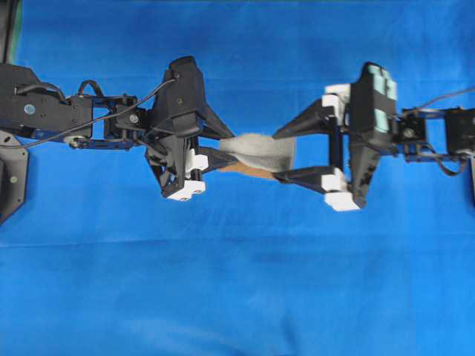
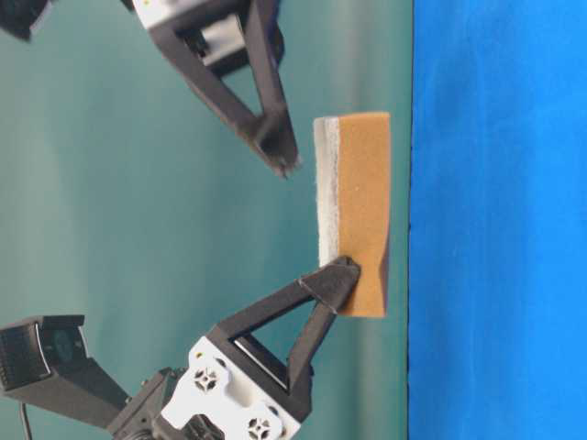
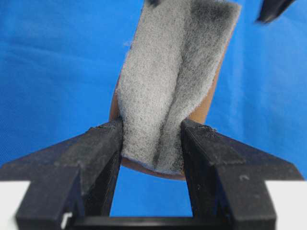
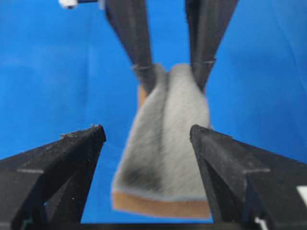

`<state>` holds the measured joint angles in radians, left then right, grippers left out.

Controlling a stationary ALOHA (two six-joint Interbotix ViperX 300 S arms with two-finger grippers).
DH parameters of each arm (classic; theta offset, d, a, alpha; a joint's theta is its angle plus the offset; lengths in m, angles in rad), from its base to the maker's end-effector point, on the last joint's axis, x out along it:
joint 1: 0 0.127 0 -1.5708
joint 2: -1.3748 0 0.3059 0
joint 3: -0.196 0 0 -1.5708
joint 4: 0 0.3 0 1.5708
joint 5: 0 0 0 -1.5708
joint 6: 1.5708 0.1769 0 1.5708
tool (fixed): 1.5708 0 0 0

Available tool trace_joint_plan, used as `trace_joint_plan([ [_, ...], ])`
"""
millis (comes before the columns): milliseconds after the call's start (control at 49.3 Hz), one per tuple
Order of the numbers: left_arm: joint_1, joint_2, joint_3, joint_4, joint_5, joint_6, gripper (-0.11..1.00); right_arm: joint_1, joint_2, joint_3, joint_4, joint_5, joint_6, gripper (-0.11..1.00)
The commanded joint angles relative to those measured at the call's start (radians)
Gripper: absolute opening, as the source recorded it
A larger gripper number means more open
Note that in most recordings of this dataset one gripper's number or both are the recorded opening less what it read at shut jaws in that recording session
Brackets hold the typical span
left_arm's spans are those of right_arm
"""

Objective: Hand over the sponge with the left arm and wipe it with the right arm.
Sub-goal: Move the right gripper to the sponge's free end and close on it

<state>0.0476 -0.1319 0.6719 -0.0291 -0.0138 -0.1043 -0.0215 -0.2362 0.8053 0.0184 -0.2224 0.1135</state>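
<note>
Sponge [image 3: 168,96] fills the middle of the left wrist view, its fuzzy grey-white felt creased lengthwise, a smooth tan-orange foam layer showing beneath. No writing is legible anywhere. The left gripper [image 3: 152,139] pinches its near end between matte black, pointed fingers. Farther off, at centre right of the overhead view, the right gripper [image 1: 284,156] stands spread wide, its fingers flanking the sponge's far end above wrinkled blue cloth [image 1: 237,297].

It looks like a robotics lab: a plain blue cloth [image 1: 237,297] covers the whole desk, two black robot arms enter from the frame's left [image 1: 59,111] and right [image 1: 438,130] edges, cables showing.
</note>
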Motion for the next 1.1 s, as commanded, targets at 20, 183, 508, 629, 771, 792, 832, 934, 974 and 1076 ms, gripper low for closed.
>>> trace_joint_plan([
  [20,0.002,-0.015,-0.008,0.000,0.000,0.003,0.34,-0.015,0.015,-0.037,0.003,-0.009,-0.002,0.73],
  [183,0.000,-0.014,-0.008,0.000,0.002,0.003,0.34,-0.018,0.034,-0.044,0.003,-0.008,-0.002,0.73],
  [508,0.002,-0.015,-0.009,0.000,0.002,0.005,0.34,-0.017,0.094,-0.066,0.003,0.043,-0.002,0.73],
  [629,0.002,-0.014,-0.008,0.000,0.000,0.005,0.34,-0.018,0.127,-0.081,0.003,0.064,0.000,0.73],
  [771,0.002,-0.015,-0.008,0.000,0.002,0.005,0.34,-0.018,0.138,-0.084,0.003,0.067,-0.002,0.73],
  [792,0.002,-0.014,-0.008,0.000,0.000,0.005,0.33,-0.018,0.138,-0.084,0.003,0.067,-0.002,0.73],
  [832,0.002,-0.015,-0.008,0.000,0.002,0.006,0.32,-0.018,0.138,-0.086,0.003,0.067,-0.002,0.73],
  [934,0.002,-0.015,-0.009,0.002,0.002,0.009,0.32,-0.018,0.138,-0.086,0.000,0.067,-0.009,0.72],
  [974,0.002,-0.015,-0.009,0.003,0.002,0.009,0.31,-0.018,0.138,-0.086,-0.003,0.067,-0.014,0.71],
  [1076,0.002,-0.014,-0.009,0.003,-0.005,0.021,0.31,-0.018,0.138,-0.087,-0.015,0.071,-0.015,0.58],
])
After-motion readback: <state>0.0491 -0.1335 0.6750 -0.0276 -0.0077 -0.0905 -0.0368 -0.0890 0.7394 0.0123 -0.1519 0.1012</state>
